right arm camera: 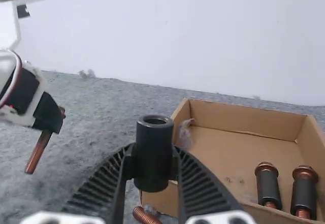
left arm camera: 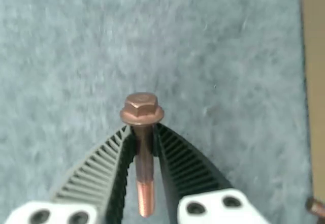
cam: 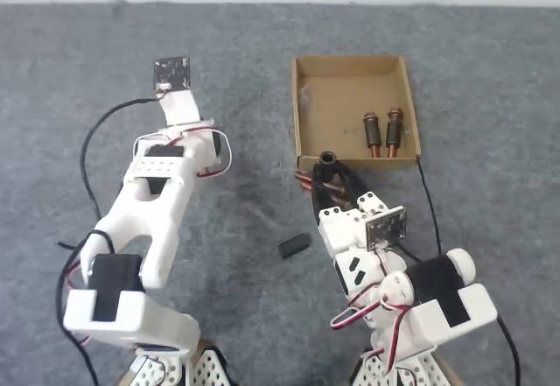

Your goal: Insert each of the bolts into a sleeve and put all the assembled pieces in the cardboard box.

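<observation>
My left gripper is shut on a copper bolt, holding it by the shank with the hex head past the fingertips, above the grey carpet. The same bolt shows in the right wrist view, hanging down from the left gripper. My right gripper is shut on a black sleeve, held upright with its bore open on top, just in front of the cardboard box. Two assembled pieces lie in the box.
A loose black sleeve lies on the carpet between the arms. A loose bolt lies against the box's near wall, beside the right gripper. The left arm stands left of the box.
</observation>
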You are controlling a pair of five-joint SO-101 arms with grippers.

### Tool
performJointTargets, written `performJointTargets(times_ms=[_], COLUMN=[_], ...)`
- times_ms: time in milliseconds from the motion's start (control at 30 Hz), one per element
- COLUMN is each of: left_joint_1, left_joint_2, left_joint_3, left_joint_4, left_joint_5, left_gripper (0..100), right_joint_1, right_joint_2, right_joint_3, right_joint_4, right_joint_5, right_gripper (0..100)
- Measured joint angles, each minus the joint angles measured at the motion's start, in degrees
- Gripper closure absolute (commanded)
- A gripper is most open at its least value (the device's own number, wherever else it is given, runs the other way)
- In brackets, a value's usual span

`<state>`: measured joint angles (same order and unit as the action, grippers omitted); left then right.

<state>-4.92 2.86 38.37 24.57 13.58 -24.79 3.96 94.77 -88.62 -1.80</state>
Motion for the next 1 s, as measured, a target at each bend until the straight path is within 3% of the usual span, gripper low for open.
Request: performJointTargets(times_ms=[300,667,1000], left_joint_1=[1.4,13.0,21.5], left_joint_2=[-14.0,-29.7,-32.4], left_joint_3=[2.3,6.6,7.6], left_joint_4=[-1.8,-1.8,-1.8], left_joint_5=[0.0,-0.1,-0.1], left_gripper=[99,99,99], right_joint_1=[0.0,0.0,-0.6], right_joint_2=[0.0,0.0,0.0], right_joint_3=[0.0,0.0,0.0], right_joint_4=[0.2,0.2,0.2], right_joint_5=[0.0,0.0,0.0], right_gripper=[99.2,99.2,99.2])
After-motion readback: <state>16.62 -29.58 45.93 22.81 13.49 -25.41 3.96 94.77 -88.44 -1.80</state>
